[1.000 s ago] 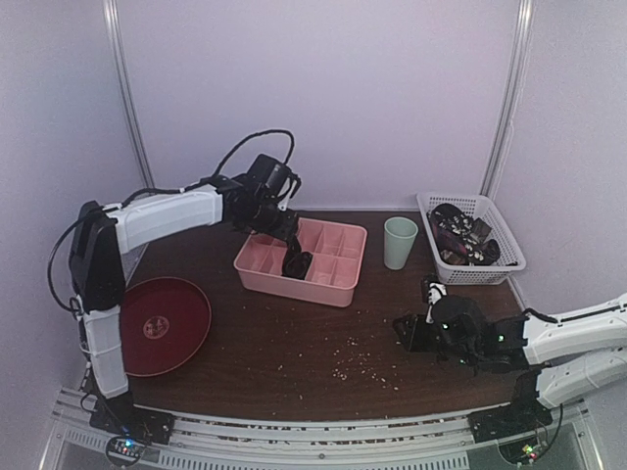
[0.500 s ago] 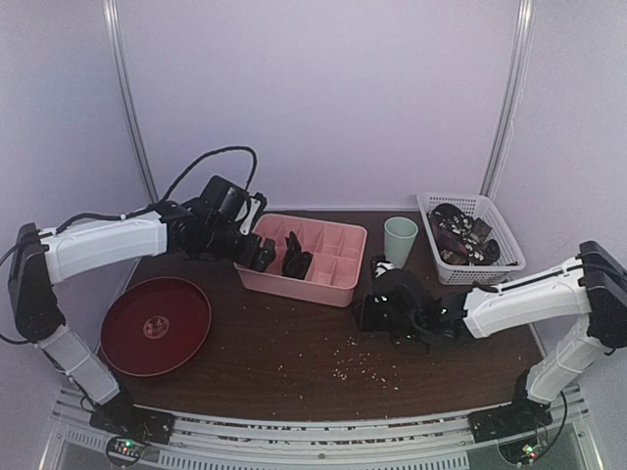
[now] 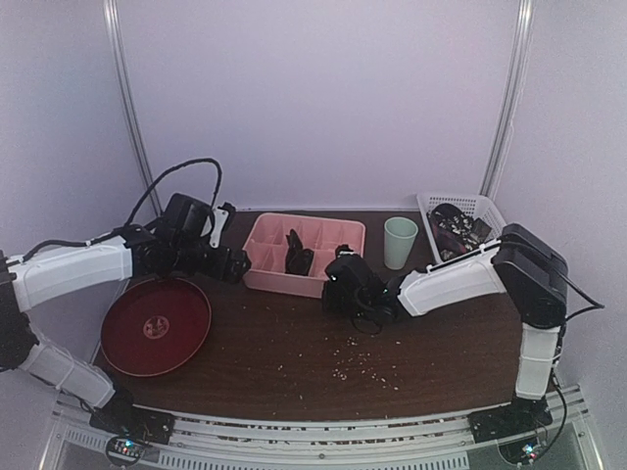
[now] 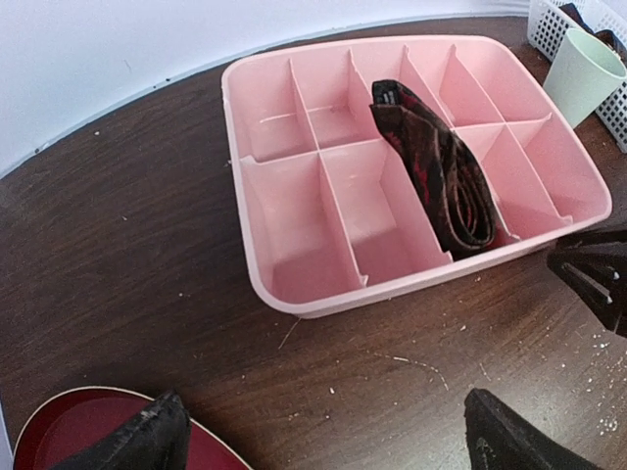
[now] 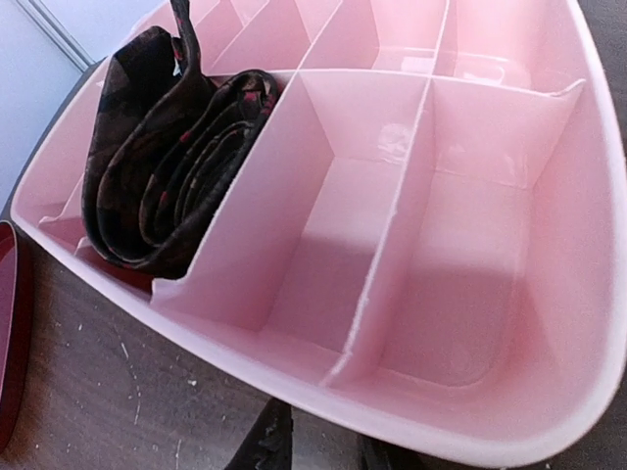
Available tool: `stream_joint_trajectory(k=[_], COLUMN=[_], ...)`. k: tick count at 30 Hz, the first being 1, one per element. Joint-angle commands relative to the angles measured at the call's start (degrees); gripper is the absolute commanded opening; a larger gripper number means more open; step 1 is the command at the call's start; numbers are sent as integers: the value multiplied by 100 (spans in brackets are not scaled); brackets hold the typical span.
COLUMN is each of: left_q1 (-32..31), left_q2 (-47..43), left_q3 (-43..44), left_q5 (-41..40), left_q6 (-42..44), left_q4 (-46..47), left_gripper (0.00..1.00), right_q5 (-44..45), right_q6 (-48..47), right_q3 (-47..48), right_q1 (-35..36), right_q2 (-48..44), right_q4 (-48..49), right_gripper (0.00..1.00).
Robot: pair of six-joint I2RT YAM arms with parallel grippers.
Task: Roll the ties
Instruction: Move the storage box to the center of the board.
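A dark cloth tie (image 4: 441, 176) is tucked in a pink plastic tray (image 4: 294, 305), ahead of both grippers. The left gripper (image 4: 323, 439) is spread wide and empty. The right gripper (image 5: 323, 452) is apart.

I see one tie (image 4: 441, 181) in my pink tray (image 4: 313, 305). It is dark with small red spots. It is folded in loose loops, stands on its edge in a middle slot, and one end pokes up. More ties (image 3: 458, 238) lie in a messy dark pile in the white basket (image 3: 477, 276).
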Motion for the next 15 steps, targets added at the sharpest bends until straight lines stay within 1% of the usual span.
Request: stream_joint_trajectory(k=[1,4,7,10,15], left_q1=[70,71,69,72,72], left_q2=[-202,-262,-340,-418,-615], left_q3=[-172,-267,-331,-297,-213], left_q5=[182,319,370,535,1194], left_q6=[93,60,-22,-121,-290], left_q4=[512,599,650,673,842], left_gripper=[98,97,97,98,98], right_q5=[12,-50,-101,-172,-119], right_q6=[-317,-434,-492,-467,-325], right_q3=[669,1006,1122,652,-457], right_q1=[-184,-297,-359,-352,-277], right_q2=[385,576,480,-71,-1497], right_q4=[-32,-83,-262,-225,-379], right_gripper=[25,25,25,27,32])
